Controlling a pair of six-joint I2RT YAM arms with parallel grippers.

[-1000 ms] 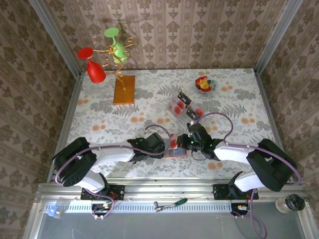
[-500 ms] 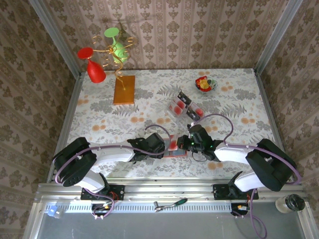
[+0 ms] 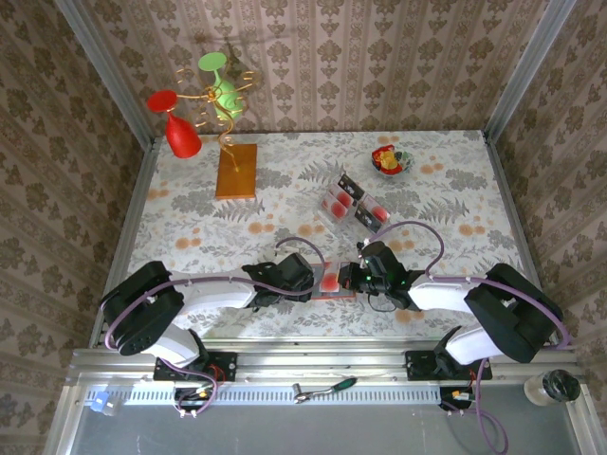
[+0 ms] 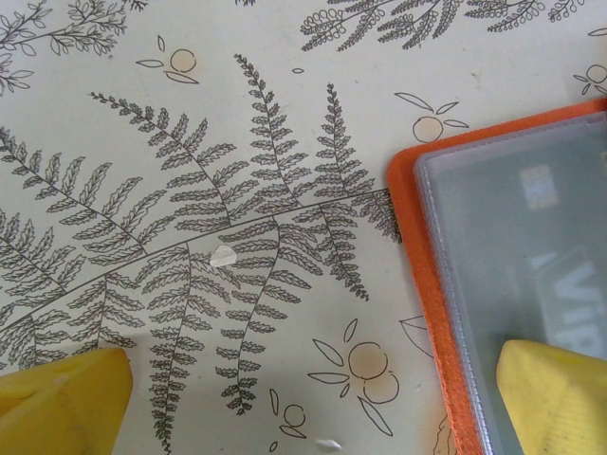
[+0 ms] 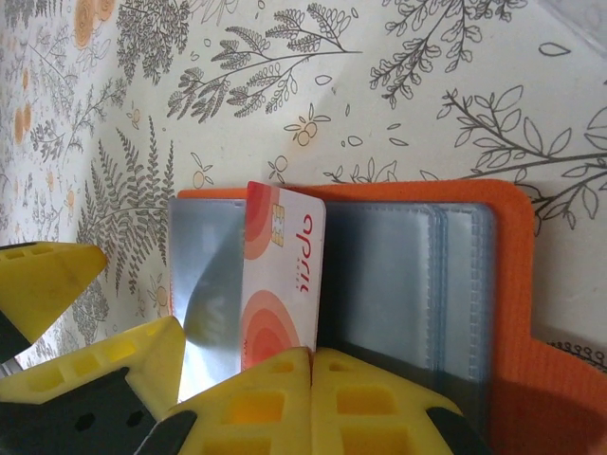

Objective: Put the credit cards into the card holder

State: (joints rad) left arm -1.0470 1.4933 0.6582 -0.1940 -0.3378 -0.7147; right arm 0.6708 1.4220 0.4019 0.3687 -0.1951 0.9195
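Observation:
The orange card holder (image 5: 493,284) lies open on the table near the front, its grey-blue clear sleeves facing up. My right gripper (image 5: 311,356) is shut on the bottom edge of a red-and-white credit card (image 5: 285,275), which stands on edge over the holder's left sleeves. My left gripper (image 4: 308,398) is open. One of its yellow fingers (image 4: 555,393) rests on the card holder's (image 4: 427,246) sleeve and the other is on the tablecloth beside it. In the top view both grippers, left (image 3: 318,278) and right (image 3: 349,278), meet at the card holder (image 3: 332,286). More credit cards (image 3: 353,204) lie further back.
A clear plastic tray (image 3: 341,201) holds the other cards behind the holder. A small bowl (image 3: 391,161) sits at the back right. An orange-brown wooden board (image 3: 236,171) with a wire stand and red and green glasses (image 3: 180,133) stands at the back left.
My right gripper has moved a little lower with the card, closer over the holder. The left gripper has stayed in place, open.

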